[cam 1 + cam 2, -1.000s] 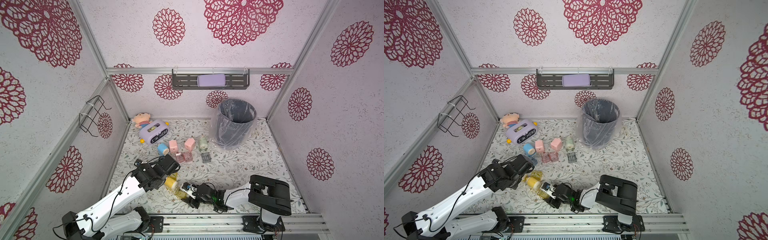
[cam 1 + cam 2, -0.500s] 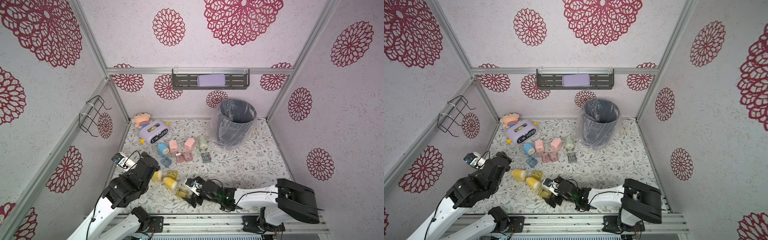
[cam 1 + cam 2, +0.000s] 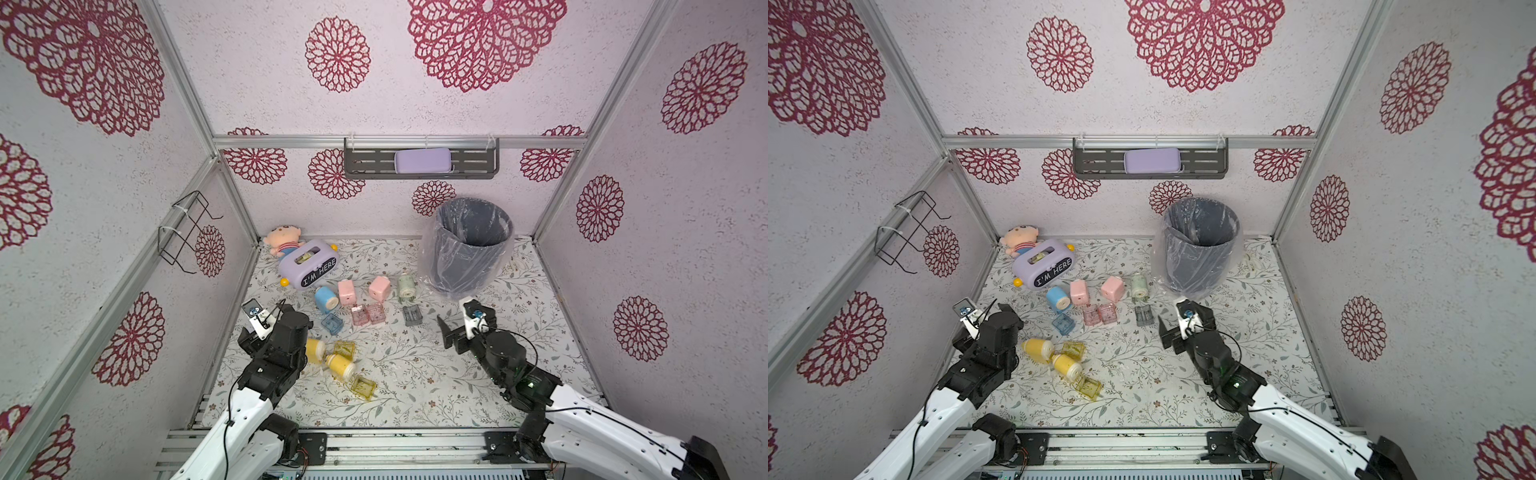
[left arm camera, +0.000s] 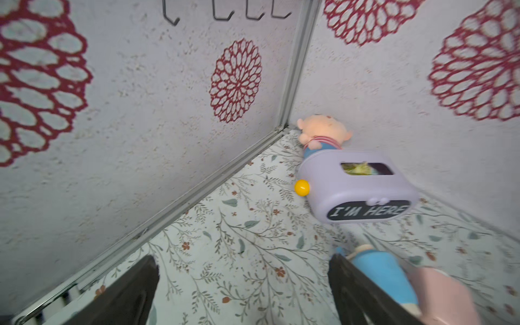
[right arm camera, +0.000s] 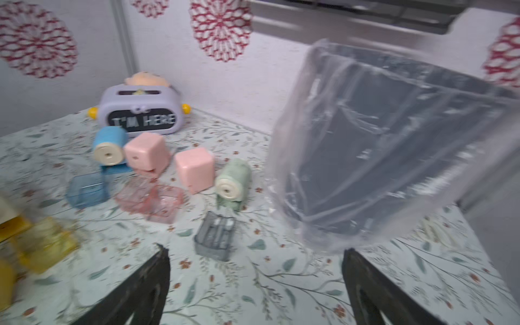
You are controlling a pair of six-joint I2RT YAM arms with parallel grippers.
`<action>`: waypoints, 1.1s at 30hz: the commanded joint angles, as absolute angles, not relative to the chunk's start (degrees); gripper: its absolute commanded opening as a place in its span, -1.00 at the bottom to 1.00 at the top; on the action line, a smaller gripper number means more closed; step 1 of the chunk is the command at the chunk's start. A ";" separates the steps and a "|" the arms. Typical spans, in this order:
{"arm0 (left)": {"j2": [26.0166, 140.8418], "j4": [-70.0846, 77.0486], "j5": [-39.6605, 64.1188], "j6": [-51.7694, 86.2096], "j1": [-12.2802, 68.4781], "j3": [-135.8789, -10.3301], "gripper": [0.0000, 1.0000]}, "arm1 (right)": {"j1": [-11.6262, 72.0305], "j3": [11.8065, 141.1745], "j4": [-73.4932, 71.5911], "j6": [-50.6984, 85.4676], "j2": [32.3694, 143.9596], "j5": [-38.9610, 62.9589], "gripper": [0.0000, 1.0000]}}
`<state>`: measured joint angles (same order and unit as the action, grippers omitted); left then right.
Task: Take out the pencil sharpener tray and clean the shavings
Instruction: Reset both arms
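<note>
Though empty: L-grpr (image 4: 243, 261), R-grpr (image 5: 254, 250) wide

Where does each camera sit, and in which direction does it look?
Top views: high above the front rail, looking down; left arm and right arm show.
Left wrist: on the left arm, facing the back-left corner; open left gripper shows.
Right wrist: on the right arm, facing the bin; open right gripper shows.
Shared: both wrist views show the purple box and blue sharpener.

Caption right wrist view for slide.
Open right tool faces a plastic-lined grey waste bin and a translucent grey sharpener tray.
</note>
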<state>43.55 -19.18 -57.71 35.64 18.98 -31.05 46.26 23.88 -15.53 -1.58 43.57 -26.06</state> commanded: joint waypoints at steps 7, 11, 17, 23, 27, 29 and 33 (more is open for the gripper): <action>48.67 16.08 -43.05 17.04 5.42 -18.84 0.95 | 21.63 13.73 -25.52 -0.38 39.93 -25.65 0.97; 58.08 24.47 -37.73 14.92 1.56 -18.15 0.95 | 9.97 9.11 -35.69 4.21 46.65 -21.74 0.97; 72.71 31.00 -36.23 14.84 0.14 -22.85 0.95 | -0.94 6.32 -53.56 8.22 63.43 -15.22 0.97; 81.72 40.78 -36.75 10.50 -0.90 -25.70 0.95 | -3.38 9.14 -68.93 8.04 77.25 -12.60 0.98; 86.51 47.42 -31.79 8.65 -1.86 -24.90 0.95 | -2.77 11.40 -67.81 6.06 81.51 -10.21 0.98; 87.01 48.41 -30.54 8.50 -2.07 -24.97 0.95 | -2.45 9.77 -73.92 5.44 85.08 -9.18 0.98; 87.06 45.05 -26.95 10.13 -4.13 -25.97 0.95 | -1.82 12.20 -73.32 4.29 88.04 -8.30 0.98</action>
